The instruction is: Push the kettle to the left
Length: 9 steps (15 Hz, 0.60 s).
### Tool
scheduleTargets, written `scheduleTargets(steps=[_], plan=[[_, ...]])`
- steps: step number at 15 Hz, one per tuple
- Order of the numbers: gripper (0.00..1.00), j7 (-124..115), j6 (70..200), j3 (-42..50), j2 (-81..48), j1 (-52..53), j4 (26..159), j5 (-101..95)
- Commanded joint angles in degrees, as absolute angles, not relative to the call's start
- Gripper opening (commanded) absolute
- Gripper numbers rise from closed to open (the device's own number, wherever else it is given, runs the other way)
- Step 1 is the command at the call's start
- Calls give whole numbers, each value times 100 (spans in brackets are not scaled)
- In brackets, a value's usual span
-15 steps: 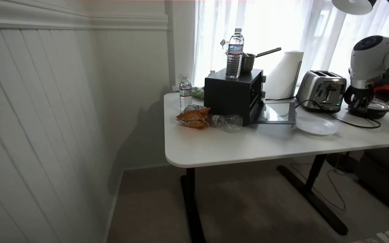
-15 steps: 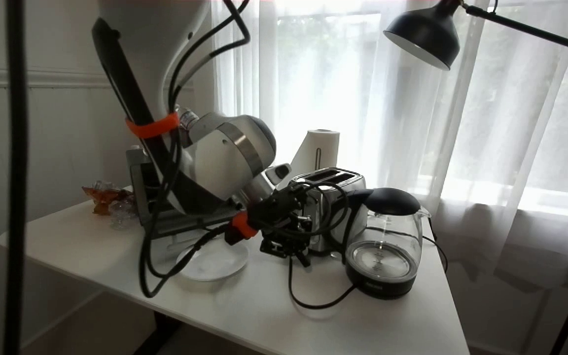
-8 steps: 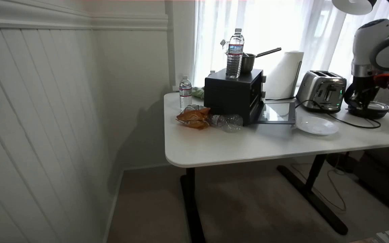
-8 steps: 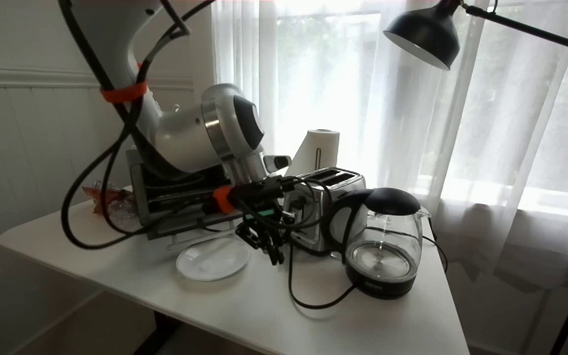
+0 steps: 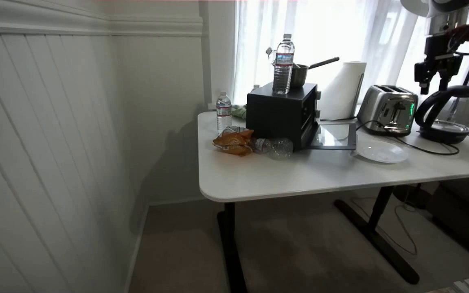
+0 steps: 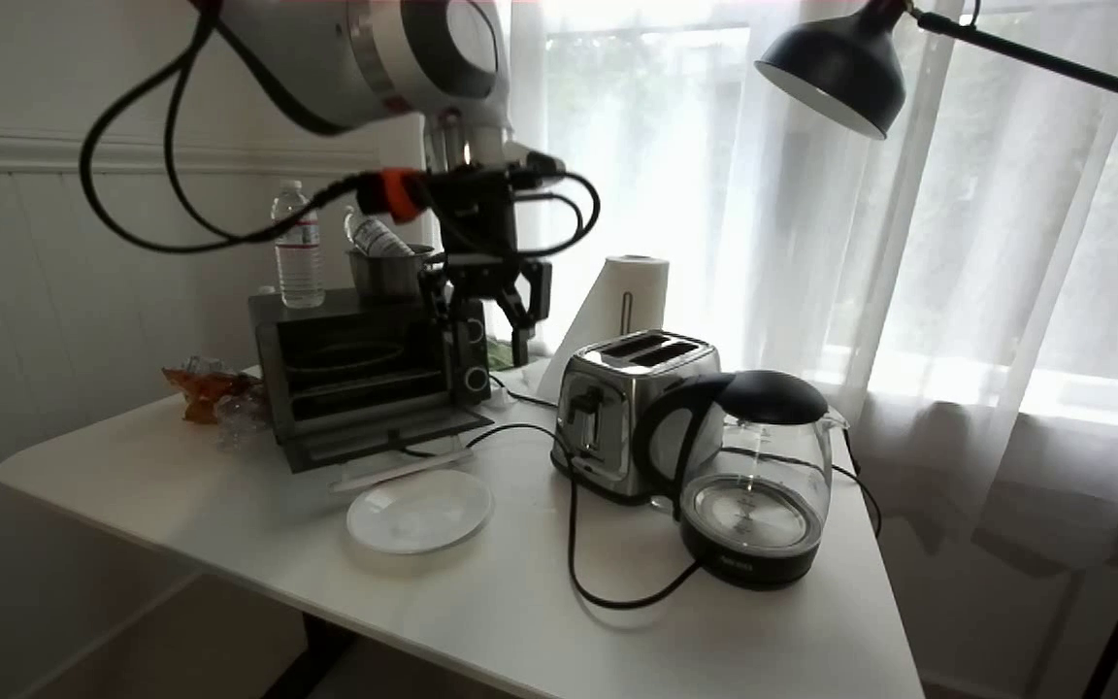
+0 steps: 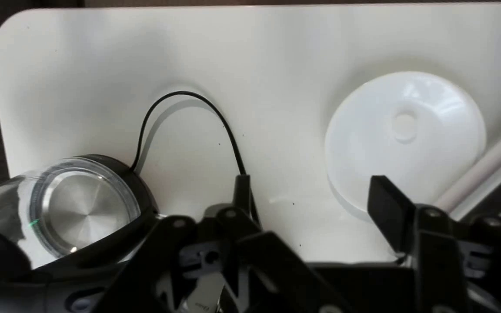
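The kettle point(image 6: 758, 485), a glass jug with a black lid, black handle and dark round base, stands upright on the white table point(image 6: 559, 636), its handle toward the silver toaster point(image 6: 632, 398). In both exterior views my gripper point(image 6: 497, 357) hangs fingers-down in the air, apart from the kettle; in an exterior view the gripper point(image 5: 434, 87) appears above the handle's level. From the wrist, the kettle point(image 7: 87, 208) lies at lower left, partly covered by gripper parts. Between the spread fingertips of the gripper point(image 7: 310, 191) only tabletop and plate edge show below, so it is open and holds nothing.
A white plate point(image 6: 420, 512) sits in front of the black oven point(image 6: 355, 364), whose door is down. The kettle's black cord point(image 6: 574, 544) loops across the table. A paper towel roll point(image 6: 632, 296) stands behind the toaster, and a lamp point(image 6: 840, 73) overhangs the scene.
My gripper has lifted from low near the kettle's handle side, swung to point downward, and its fingers have spread. Kettle, toaster and plate have stayed in place.
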State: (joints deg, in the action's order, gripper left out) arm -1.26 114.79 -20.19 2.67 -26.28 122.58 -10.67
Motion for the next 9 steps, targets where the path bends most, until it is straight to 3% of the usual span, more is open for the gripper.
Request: scheduleTargets(steps=[1,6,9], plan=[[99,-162,10554,-862,1016,-1616,11967,-802],[100,-101,10459,-85,2005,-1070,12378,-1079],[100,-183,10353,30,1797,-951,12134,-1061]])
